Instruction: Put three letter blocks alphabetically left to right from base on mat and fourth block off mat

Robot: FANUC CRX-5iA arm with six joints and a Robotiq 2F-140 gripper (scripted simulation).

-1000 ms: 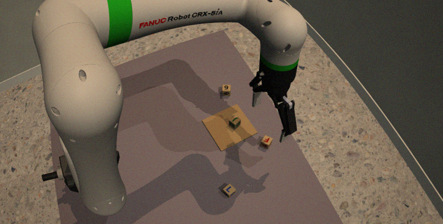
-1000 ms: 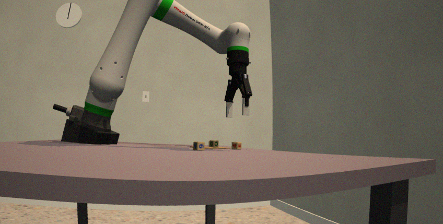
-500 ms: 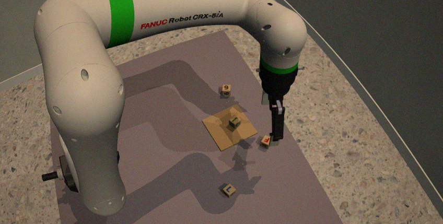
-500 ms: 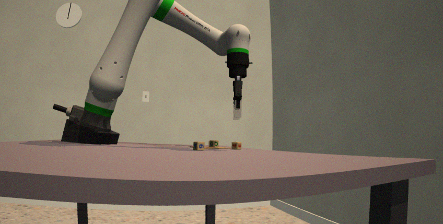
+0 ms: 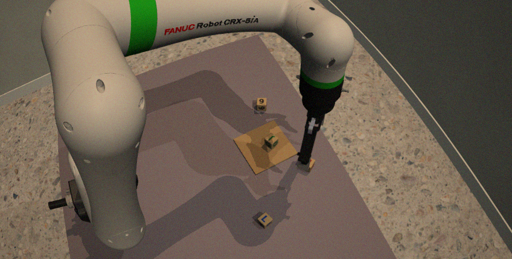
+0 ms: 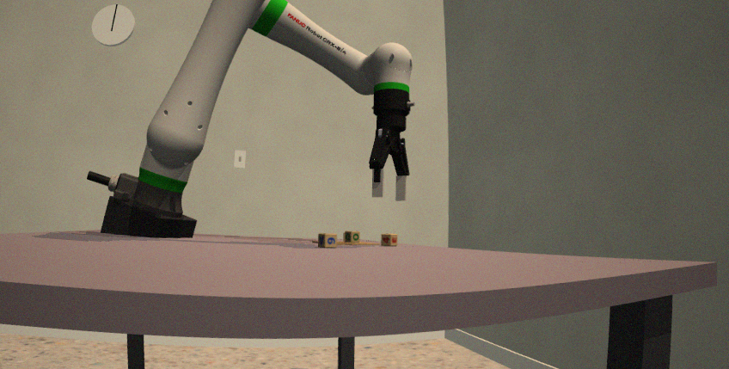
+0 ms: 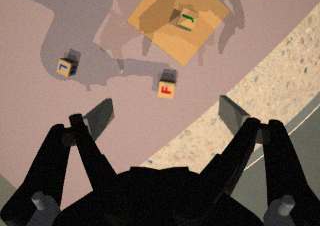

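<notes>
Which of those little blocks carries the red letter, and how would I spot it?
Find the tan mat on the table. Just off its right corner, under the open gripper, sits the red-letter block. Unlike its neighbours, it shows a red F.
</notes>
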